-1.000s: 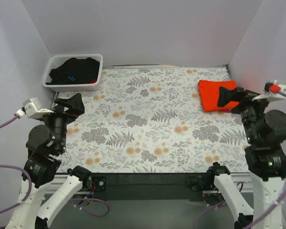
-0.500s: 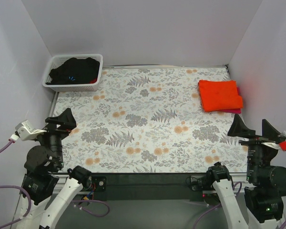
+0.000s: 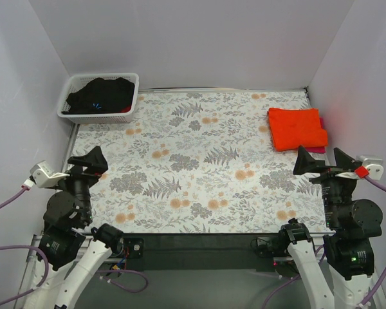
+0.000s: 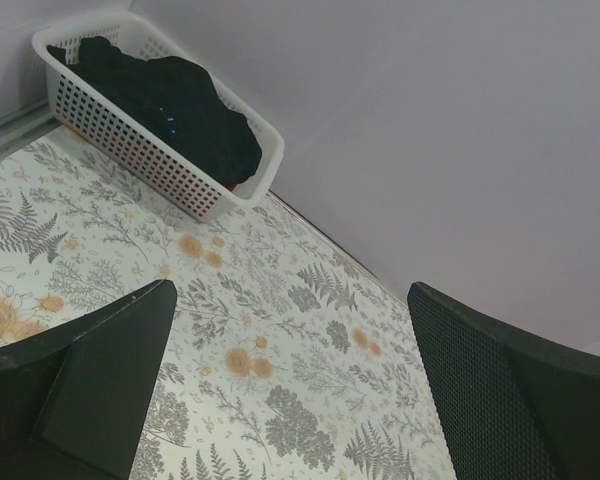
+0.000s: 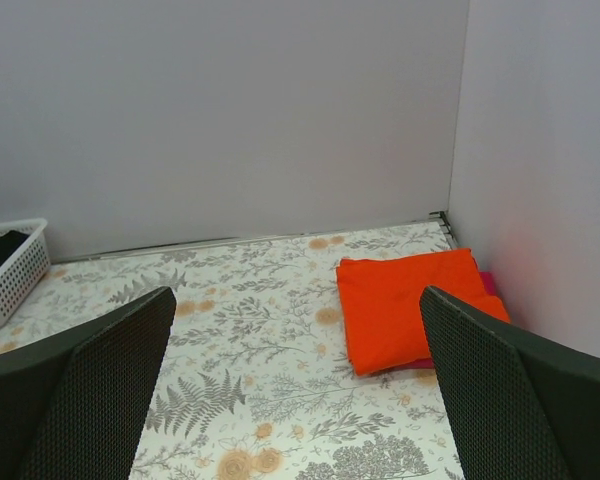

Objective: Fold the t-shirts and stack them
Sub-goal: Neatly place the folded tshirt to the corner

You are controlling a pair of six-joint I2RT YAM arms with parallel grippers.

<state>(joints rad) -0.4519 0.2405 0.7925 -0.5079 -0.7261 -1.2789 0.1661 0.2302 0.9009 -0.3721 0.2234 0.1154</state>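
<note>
A folded bright orange t-shirt [image 3: 296, 128] lies at the far right of the table, on top of a magenta-pink t-shirt [image 3: 317, 149] of which only an edge shows. Both also show in the right wrist view, the orange one [image 5: 405, 305] over the pink edge [image 5: 488, 283]. My left gripper [image 3: 89, 165] is open and empty above the near left of the table. My right gripper [image 3: 323, 165] is open and empty above the near right, short of the stack.
A white plastic basket [image 3: 98, 114] holding dark cloth [image 3: 101, 95] stands at the far left corner; it also shows in the left wrist view [image 4: 130, 160]. The table has a floral cover [image 3: 199, 167]. White walls close in the left, back and right sides.
Both arms drew back from over the table toward the near edge and came down a little. The right gripper left the stack. The shirts have not moved.
</note>
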